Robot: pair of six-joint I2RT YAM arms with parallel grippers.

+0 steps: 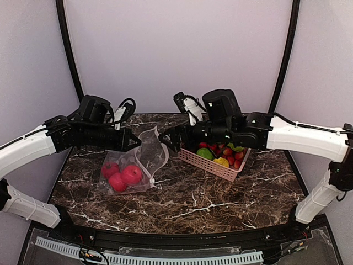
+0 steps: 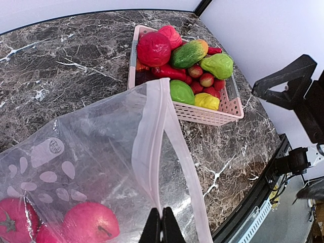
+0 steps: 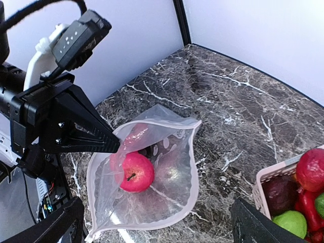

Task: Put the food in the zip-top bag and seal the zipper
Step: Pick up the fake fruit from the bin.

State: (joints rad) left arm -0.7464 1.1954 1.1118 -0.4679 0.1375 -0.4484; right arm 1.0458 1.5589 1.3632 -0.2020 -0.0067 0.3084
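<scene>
The clear dotted zip-top bag (image 1: pixel 144 161) lies left of centre with its mouth held up and open. Three red toy fruits (image 1: pixel 131 174) sit inside it; one red apple (image 3: pixel 134 172) shows through the mouth. My left gripper (image 1: pixel 135 142) is shut on the pale pink zipper strip (image 2: pixel 152 136), pinching the upper lip (image 2: pixel 162 225). My right gripper (image 1: pixel 164 142) is open and empty, just right of the bag's mouth and above the table; in its wrist view (image 3: pixel 157 215) the fingers (image 3: pixel 255 225) frame the open bag (image 3: pixel 172 197).
A pink lattice basket (image 1: pixel 212 163) stands right of the bag, under the right arm, filled with several red, green and yellow toy fruits (image 2: pixel 154 49). Dark marble table (image 1: pixel 220 199) with a black rail at the near edge; walls close behind.
</scene>
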